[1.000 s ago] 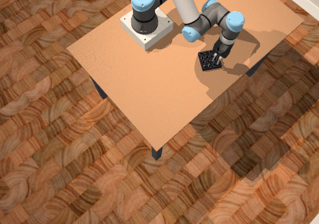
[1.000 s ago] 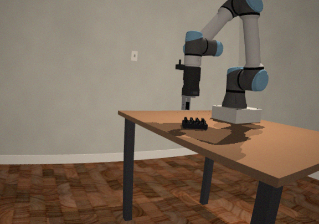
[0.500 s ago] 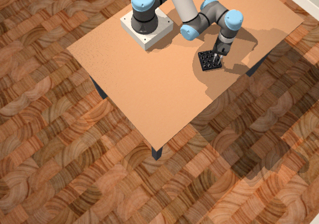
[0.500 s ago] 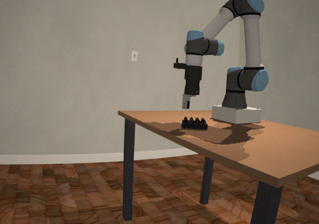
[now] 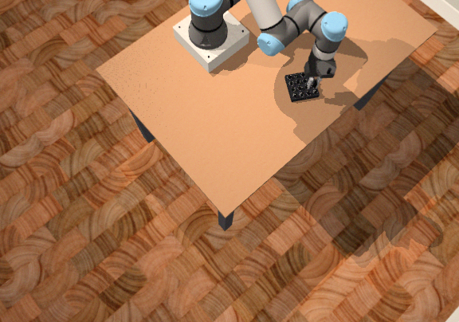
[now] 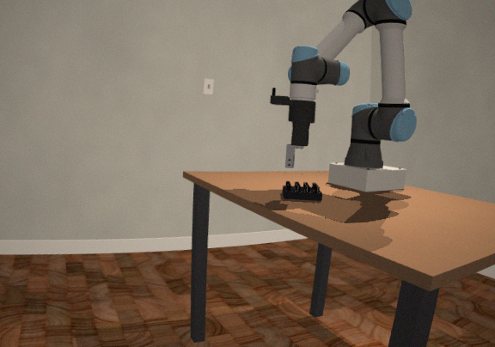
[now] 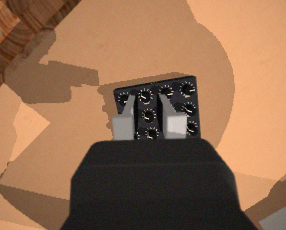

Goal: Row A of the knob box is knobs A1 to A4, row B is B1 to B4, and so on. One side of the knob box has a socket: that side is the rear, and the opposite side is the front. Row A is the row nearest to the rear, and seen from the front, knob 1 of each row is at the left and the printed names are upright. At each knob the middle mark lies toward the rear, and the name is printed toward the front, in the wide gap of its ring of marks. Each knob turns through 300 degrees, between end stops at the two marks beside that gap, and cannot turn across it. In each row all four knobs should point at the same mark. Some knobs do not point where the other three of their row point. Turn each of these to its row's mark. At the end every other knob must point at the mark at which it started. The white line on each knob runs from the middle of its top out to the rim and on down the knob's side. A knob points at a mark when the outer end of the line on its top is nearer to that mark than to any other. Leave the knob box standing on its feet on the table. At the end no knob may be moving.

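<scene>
The black knob box (image 5: 302, 87) stands flat on the table near its right edge, with rows of small black knobs ringed by white marks. It also shows in the side view (image 6: 302, 191) and in the wrist view (image 7: 160, 110). My gripper (image 6: 290, 161) hangs straight down, well above the box and touching nothing. In the wrist view the two grey fingers stand partly apart with nothing between them, framing a column of knobs far below. The knob lines show, but any printed names are too small to read. The gripper body hides the near part of the box.
The robot's white base block (image 5: 211, 39) stands at the back of the table, left of the box. The table edge runs close beyond the box (image 5: 339, 113). The arm's shadow falls across the box and the table around it.
</scene>
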`<state>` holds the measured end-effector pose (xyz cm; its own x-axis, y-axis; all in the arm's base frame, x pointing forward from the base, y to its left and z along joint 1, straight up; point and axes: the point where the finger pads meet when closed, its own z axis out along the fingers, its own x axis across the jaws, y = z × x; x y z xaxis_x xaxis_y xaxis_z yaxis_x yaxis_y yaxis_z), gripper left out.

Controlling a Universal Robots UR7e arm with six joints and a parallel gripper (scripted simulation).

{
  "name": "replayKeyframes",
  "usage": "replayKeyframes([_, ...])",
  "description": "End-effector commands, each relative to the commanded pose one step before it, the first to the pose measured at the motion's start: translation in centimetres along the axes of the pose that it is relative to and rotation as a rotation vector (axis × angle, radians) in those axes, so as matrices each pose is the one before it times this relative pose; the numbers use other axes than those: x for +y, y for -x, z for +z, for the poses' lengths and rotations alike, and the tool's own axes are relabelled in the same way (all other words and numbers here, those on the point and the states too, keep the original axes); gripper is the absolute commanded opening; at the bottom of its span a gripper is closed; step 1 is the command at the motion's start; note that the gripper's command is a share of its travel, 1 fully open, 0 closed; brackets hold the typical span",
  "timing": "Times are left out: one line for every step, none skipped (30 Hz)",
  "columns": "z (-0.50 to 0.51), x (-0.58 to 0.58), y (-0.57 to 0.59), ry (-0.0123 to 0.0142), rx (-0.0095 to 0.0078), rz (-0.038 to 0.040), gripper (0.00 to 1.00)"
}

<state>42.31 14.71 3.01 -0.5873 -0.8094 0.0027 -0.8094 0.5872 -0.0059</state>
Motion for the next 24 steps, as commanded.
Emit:
replayKeyframes([-0.139,0.070,0.084,0.00243,-0.00514,-0.09305,0.46])
replayKeyframes([-0.017,0.026,0.015,0.00000,0.00000,-0.01644,0.46])
replayKeyframes([-0.015,0.024,0.013,0.00000,0.00000,-0.01453,0.46])
replayKeyframes([-0.013,0.021,0.012,0.00000,0.00000,-0.01265,0.46])
replayKeyframes([-0.011,0.018,0.010,0.00000,0.00000,-0.01084,0.46])
replayKeyframes([-0.009,0.015,0.009,0.00000,0.00000,-0.00910,0.46])
replayKeyframes([-0.008,0.013,0.007,0.00000,0.00000,-0.00745,0.46])
replayKeyframes([-0.006,0.010,0.006,0.00000,0.00000,-0.00592,0.46])
replayKeyframes([-0.005,0.008,0.005,0.00000,0.00000,-0.00452,0.46])
replayKeyframes([-0.003,0.006,0.003,0.00000,0.00000,-0.00327,0.46])
replayKeyframes([-0.002,0.004,0.002,0.00000,0.00000,-0.00219,0.46])
replayKeyframes([-0.001,0.002,0.001,0.00000,0.00000,-0.00131,0.46])
replayKeyframes([-0.001,0.001,0.001,0.00000,0.00000,-0.00064,0.46])
replayKeyframes([0.000,0.000,0.000,0.00000,0.00000,-0.00021,0.46])
replayKeyframes([0.000,0.000,0.000,0.00000,0.00000,-0.00003,0.46])
replayKeyframes([0.000,0.000,0.000,0.00000,0.00000,0.00000,0.46])
replayKeyframes([0.000,0.000,0.000,0.00000,0.00000,0.00000,0.46])
replayKeyframes([0.000,0.000,0.000,0.00000,0.00000,0.00000,0.46])
replayKeyframes([0.000,0.000,0.000,0.00000,0.00000,0.00000,0.46])
replayKeyframes([0.000,0.000,0.000,0.00000,0.00000,0.00000,0.46])
replayKeyframes([0.000,0.000,0.000,0.00000,0.00000,0.00000,0.46])
replayKeyframes([0.000,0.000,0.000,0.00000,0.00000,0.00000,0.46])
replayKeyframes([0.000,0.000,0.000,0.00000,0.00000,0.00000,0.46])
replayKeyframes([0.000,0.000,0.000,0.00000,0.00000,0.00000,0.46])
